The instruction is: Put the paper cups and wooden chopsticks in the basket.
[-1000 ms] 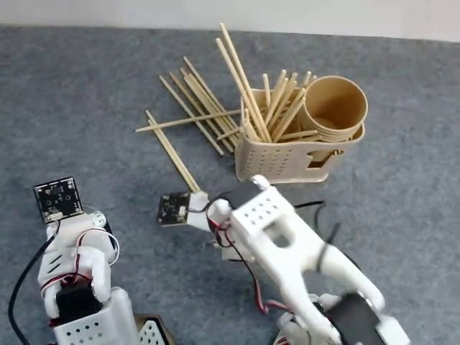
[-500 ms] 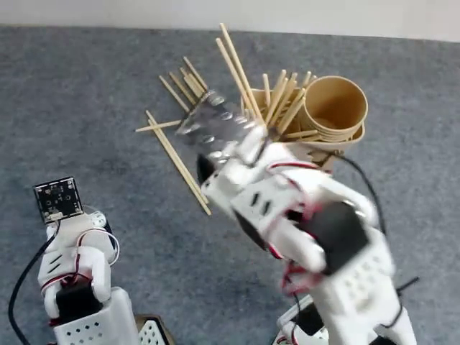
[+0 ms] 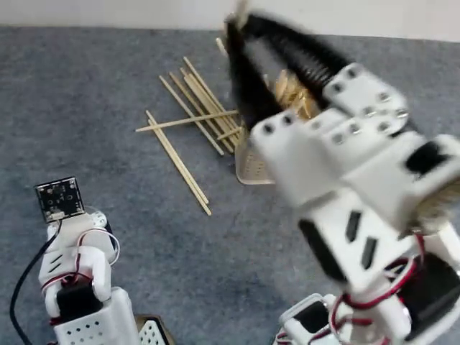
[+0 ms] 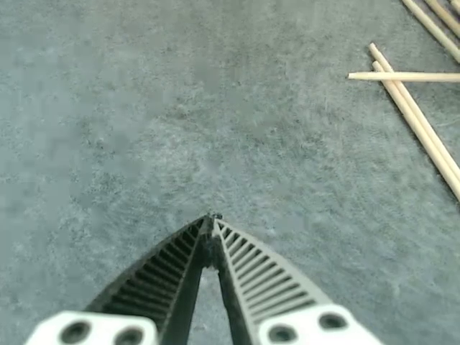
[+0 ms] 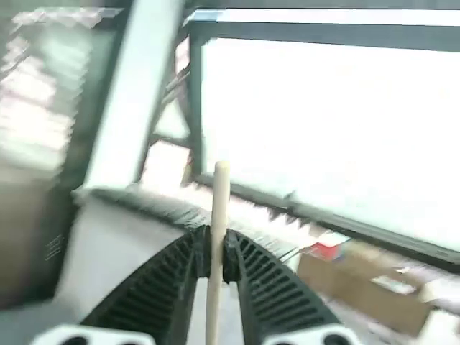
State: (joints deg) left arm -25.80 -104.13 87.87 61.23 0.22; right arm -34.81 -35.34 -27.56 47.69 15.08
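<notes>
The grey counter (image 3: 86, 79) carries the basket (image 3: 250, 167), mostly hidden behind the right arm (image 3: 345, 165). Loose wooden chopsticks (image 3: 188, 108) lie in a heap just beside the basket. The right hand (image 5: 215, 244), held high, is clamped on one chopstick (image 5: 219, 194). The left hand (image 4: 210, 223) is pressed together on nothing, low over the counter.

Table (image 3: 86, 79): grey, carpet-textured, spread below me.
Wall (image 3: 108, 13): pale strip along the table's far edge.
Window (image 5: 323, 108): bright, dark-framed.
</notes>
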